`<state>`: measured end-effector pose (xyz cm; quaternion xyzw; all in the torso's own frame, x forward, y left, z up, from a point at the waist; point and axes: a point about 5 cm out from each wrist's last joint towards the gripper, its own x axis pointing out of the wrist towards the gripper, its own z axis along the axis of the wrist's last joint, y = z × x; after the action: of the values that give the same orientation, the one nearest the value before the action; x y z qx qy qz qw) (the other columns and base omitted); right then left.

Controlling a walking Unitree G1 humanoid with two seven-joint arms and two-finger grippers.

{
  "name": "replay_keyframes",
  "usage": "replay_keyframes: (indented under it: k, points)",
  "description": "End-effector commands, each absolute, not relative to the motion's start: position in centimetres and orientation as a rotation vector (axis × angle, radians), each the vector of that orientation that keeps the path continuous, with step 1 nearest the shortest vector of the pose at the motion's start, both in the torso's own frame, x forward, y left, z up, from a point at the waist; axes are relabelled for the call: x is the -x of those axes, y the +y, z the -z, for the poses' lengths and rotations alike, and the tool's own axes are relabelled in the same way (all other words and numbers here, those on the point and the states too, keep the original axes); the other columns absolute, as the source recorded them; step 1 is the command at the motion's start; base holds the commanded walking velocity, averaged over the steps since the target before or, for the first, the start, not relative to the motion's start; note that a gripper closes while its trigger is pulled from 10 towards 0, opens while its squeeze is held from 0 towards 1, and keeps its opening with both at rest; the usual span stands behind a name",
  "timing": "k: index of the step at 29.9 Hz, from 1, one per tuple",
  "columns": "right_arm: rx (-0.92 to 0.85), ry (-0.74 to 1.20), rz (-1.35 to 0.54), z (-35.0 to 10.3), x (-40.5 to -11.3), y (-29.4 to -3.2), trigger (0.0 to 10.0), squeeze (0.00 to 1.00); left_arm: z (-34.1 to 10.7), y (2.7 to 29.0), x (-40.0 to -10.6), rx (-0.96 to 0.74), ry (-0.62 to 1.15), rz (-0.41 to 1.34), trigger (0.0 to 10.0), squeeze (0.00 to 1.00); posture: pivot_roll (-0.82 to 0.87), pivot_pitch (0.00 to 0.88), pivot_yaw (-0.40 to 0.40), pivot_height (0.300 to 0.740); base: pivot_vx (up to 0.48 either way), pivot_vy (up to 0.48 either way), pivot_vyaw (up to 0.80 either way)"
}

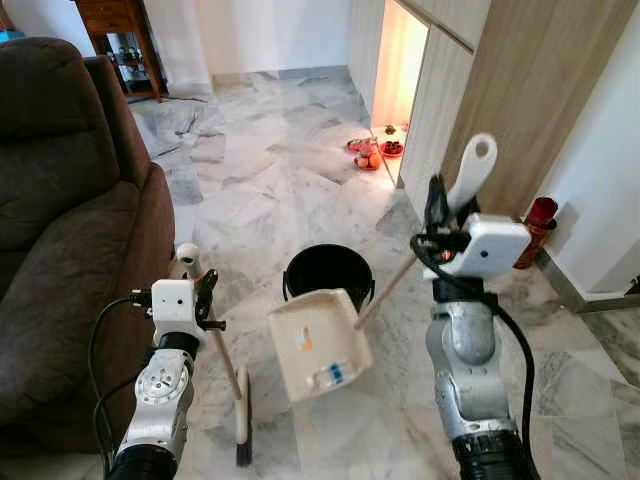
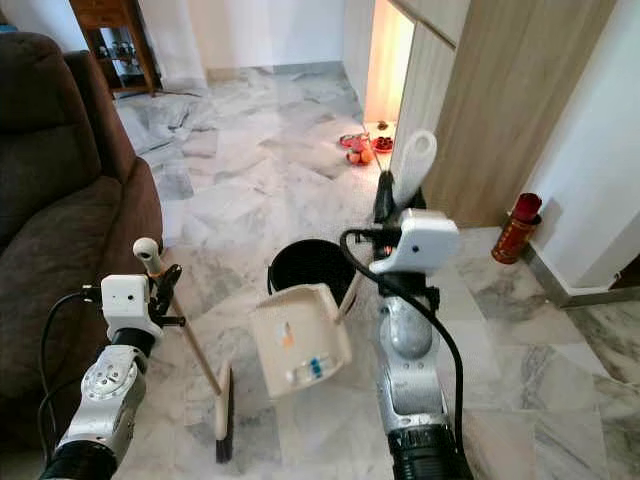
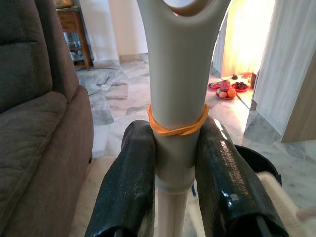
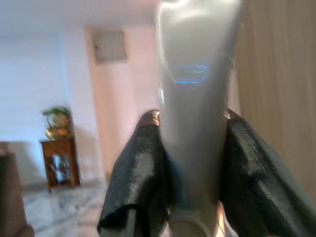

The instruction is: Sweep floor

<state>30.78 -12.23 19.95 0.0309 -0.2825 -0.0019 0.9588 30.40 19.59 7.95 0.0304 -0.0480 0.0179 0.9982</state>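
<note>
My left gripper [image 1: 203,292] is shut on the cream handle [image 3: 177,74] of a broom, just below an orange rubber band [image 3: 177,129]. The broom's head [image 1: 242,425] rests on the marble floor by my left side. My right gripper [image 1: 437,215] is shut on the long handle [image 4: 197,74] of a cream dustpan [image 1: 318,345]. The pan hangs tilted just in front of a black bucket [image 1: 328,272]. Small orange and blue bits lie inside the pan.
A brown sofa [image 1: 60,220] runs along the left. Wooden cupboards [image 1: 500,90] line the right, with a red canister [image 1: 535,230] at their foot. Red dishes of fruit [image 1: 370,155] sit on the floor by a lit niche. A wooden side table [image 1: 120,30] stands far left.
</note>
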Motion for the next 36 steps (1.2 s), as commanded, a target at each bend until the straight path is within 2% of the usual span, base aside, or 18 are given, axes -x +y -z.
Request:
replay_keyframes:
  k: [1, 23, 36]
  points:
    - [-0.093, -0.69, -0.002, -22.9, -30.3, -11.9, 10.0, 0.0, -8.9, 19.7, -30.6, -0.087, -0.142, -0.03, 10.0, 0.0, 0.12, 0.0, 0.04, 0.74, 0.277, 0.0, 0.0]
    - [-0.103, -0.675, 0.01, -23.8, -30.5, -12.3, 10.0, 0.0, -9.1, 19.9, -30.5, -0.09, -0.153, -0.048, 10.0, 0.0, 0.12, 0.0, 0.039, 0.74, 0.334, 0.0, 0.0]
    - [-0.138, -0.687, -0.023, -24.1, -30.4, -11.9, 10.0, 0.0, -9.4, 20.0, -30.7, -0.095, -0.162, -0.048, 10.0, 0.0, 0.13, 0.0, 0.041, 0.74, 0.363, 0.0, 0.64]
